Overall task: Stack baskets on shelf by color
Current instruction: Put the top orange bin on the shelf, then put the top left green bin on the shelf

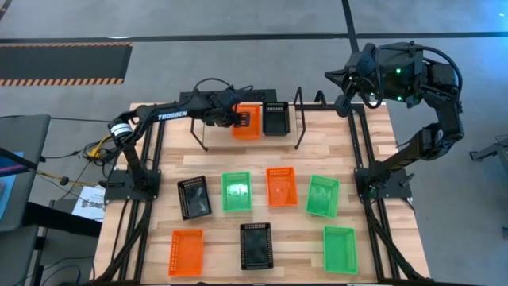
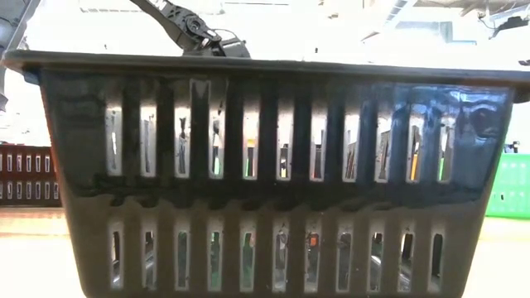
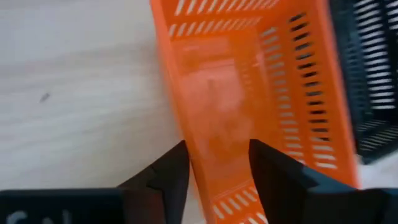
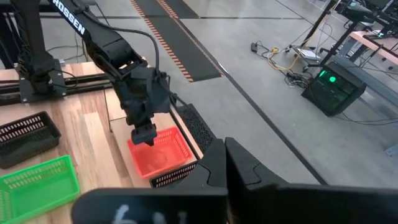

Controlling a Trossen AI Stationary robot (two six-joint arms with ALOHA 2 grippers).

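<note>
Left end effector (image 3: pixel 217 165) is straddling the orange basket's (image 1: pixel 246 123) wall on the shelf (image 1: pixel 300 111), fingers apart — lifting off crookedly risks dragging it sideways.

Overhead, table-level, two wrist views

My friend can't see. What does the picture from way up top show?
The left claw hangs over an orange basket on the shelf, beside a black basket. Seven more baskets lie on the wooden table. The right claw waits off the far corner.
</note>
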